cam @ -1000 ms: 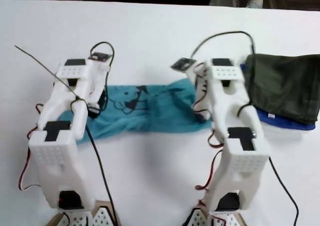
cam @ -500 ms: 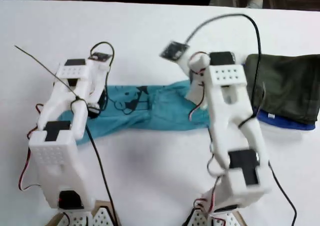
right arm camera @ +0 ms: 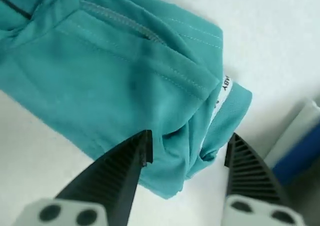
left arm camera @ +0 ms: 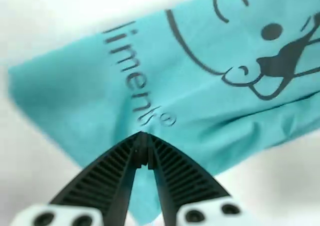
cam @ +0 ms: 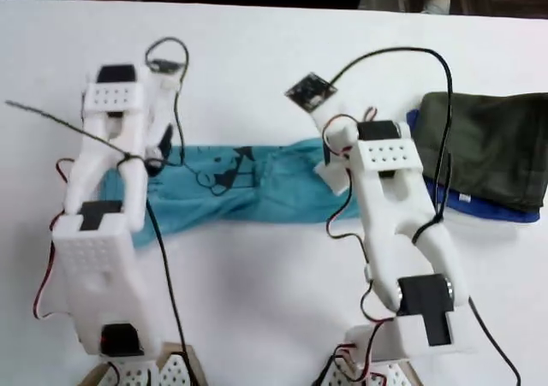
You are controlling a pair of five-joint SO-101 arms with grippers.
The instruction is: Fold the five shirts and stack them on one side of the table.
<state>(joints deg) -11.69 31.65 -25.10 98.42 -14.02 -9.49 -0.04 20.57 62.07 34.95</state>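
teal shirt [cam: 257, 189] laid out as long band between claws. right claw [right arm camera: 187, 148] spread, collar end between its tips: best lowered fully, all layers pinched together. left claw [left arm camera: 142, 148] pressed together over printed end; caught cloth not discernible. folded stack [cam: 488, 146] just beyond right claw.
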